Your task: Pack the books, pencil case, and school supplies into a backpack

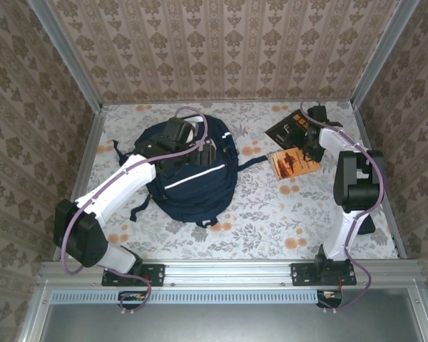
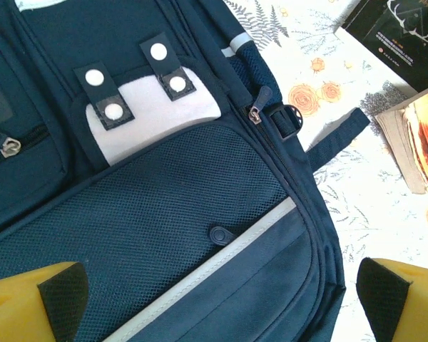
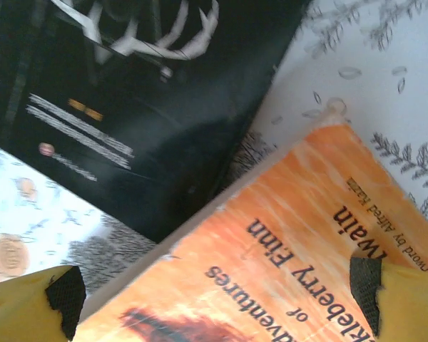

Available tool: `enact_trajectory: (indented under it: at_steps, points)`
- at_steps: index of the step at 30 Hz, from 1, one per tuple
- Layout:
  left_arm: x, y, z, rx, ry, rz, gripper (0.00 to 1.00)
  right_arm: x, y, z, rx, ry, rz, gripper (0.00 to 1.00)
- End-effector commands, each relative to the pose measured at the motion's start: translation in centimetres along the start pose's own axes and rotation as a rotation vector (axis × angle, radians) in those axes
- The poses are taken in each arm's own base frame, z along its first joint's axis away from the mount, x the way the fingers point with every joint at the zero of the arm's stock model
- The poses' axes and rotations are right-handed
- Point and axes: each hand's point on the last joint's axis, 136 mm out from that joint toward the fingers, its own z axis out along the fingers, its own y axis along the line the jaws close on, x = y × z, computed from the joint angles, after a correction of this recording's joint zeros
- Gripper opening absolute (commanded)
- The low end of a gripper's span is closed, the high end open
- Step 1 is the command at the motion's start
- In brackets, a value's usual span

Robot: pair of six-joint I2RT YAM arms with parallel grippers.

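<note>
Between the jaws of the left gripper, the backpack is matt navy woven cloth with a rough mesh panel and smooth white snaps. Between the jaws of the right gripper, the orange book has a smooth, faintly shiny paper cover; beyond them the black book looks glossier.

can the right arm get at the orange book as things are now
Probably yes. The right gripper hangs open close above the orange book, and nothing lies on its cover. The black book sits by one corner, seemingly out of the way.
</note>
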Motion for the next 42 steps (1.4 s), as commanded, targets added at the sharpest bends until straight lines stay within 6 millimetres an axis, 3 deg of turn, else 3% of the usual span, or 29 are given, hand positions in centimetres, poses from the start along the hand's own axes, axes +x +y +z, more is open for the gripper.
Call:
enact_trajectory:
  at_steps: [1,4,7,11,13,17,22,25,30,33,37,42]
  points:
    - [-0.1,-1.1,0.3,0.049,0.008,-0.045,1.00,3.1,-1.5,0.9,0.052,0.092,0.004,1.00]
    - [-0.3,-2.1,0.4,0.077,0.007,-0.061,1.00,5.5,-1.7,1.0,0.013,0.128,0.053,0.99]
    - [-0.4,-3.0,0.7,0.096,0.006,-0.088,0.99,8.1,-2.3,-0.5,-0.007,0.151,0.150,1.00]
    - [-0.1,-4.2,1.3,0.124,0.017,-0.139,0.98,10.6,-1.4,-3.3,-0.101,0.081,0.261,1.00]
    - [0.4,-4.8,1.9,0.143,0.035,-0.171,0.97,13.0,-0.8,-4.0,-0.149,0.106,0.300,0.99]
    - [1.4,-6.1,2.5,0.176,0.060,-0.214,0.96,16.5,0.0,-5.2,-0.183,0.150,0.261,0.99]
    - [2.2,-8.0,3.3,0.218,0.096,-0.230,0.95,13.8,-1.5,-8.8,-0.042,-0.008,0.027,0.99]
    - [2.7,-9.2,3.9,0.239,0.130,-0.244,0.93,11.5,-1.5,-9.6,0.015,-0.068,-0.104,1.00]
    - [3.9,-11.2,5.5,0.269,0.181,-0.268,0.90,9.1,-1.8,-6.7,0.131,0.029,-0.266,0.99]
    - [4.6,-12.2,6.4,0.289,0.210,-0.291,0.88,8.4,-0.9,-4.9,0.099,0.083,-0.301,1.00]
    - [5.5,-13.5,7.5,0.313,0.246,-0.303,0.84,8.5,0.0,-3.7,0.058,0.125,-0.311,1.00]
    - [6.8,-14.5,8.9,0.319,0.298,-0.302,0.77,9.9,-0.9,-2.6,0.040,0.185,-0.258,1.00]
